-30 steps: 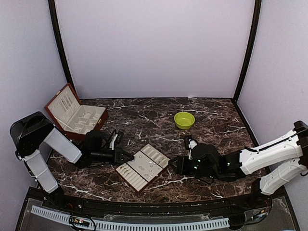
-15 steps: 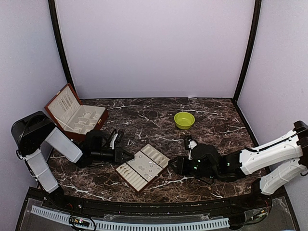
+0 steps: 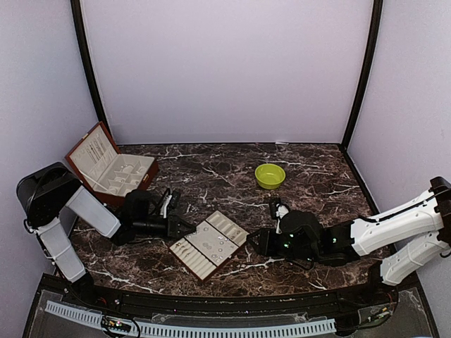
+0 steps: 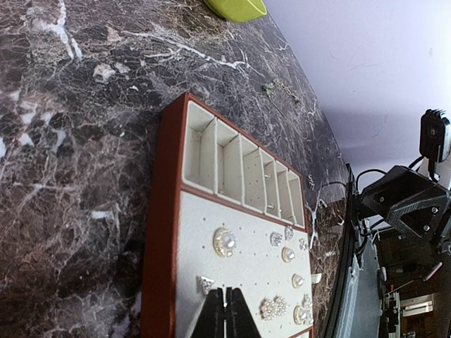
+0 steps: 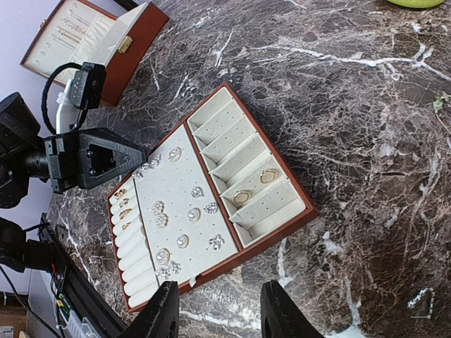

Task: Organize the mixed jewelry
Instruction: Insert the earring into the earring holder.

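The cream compartment tray with a red-brown rim lies at the table's front middle. Several pale studs sit on its flat panel, also seen in the right wrist view. Two gold rings lie in its slots, and small gold pieces sit on its rolls. My left gripper is low over the panel's left edge. Its tips are shut. My right gripper is open and empty just right of the tray, also in its own view.
A green bowl stands at the back right of centre. An open reddish-brown box with cream compartments stands at the back left. A small loose piece and a thin chain lie on the marble right of the tray.
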Action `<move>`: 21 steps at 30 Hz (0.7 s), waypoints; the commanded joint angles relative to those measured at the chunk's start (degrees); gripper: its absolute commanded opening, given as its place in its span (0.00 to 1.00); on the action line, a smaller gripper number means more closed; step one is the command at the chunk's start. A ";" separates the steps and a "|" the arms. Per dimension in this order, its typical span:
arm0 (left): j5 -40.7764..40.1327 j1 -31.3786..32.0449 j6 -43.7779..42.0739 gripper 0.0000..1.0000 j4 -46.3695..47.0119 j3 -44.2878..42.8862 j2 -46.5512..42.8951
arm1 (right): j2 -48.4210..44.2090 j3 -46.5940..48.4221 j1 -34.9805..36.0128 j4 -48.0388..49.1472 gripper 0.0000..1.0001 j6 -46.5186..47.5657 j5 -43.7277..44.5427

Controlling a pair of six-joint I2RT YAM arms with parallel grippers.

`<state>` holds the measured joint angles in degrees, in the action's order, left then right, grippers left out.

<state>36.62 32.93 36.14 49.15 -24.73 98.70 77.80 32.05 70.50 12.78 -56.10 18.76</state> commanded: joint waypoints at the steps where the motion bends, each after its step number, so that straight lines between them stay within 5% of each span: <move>1: 0.43 -0.50 -1.23 0.00 0.58 -0.07 0.26 | 0.58 0.99 0.52 0.78 0.41 -0.29 0.83; 21: 3.47 -0.72 -0.48 0.00 1.92 0.57 0.76 | 1.30 1.35 0.52 0.81 0.41 -0.42 0.75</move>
<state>38.28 32.62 36.18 49.65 -24.71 99.09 78.67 32.05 70.50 12.78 -56.25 18.92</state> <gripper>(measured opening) 0.010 0.409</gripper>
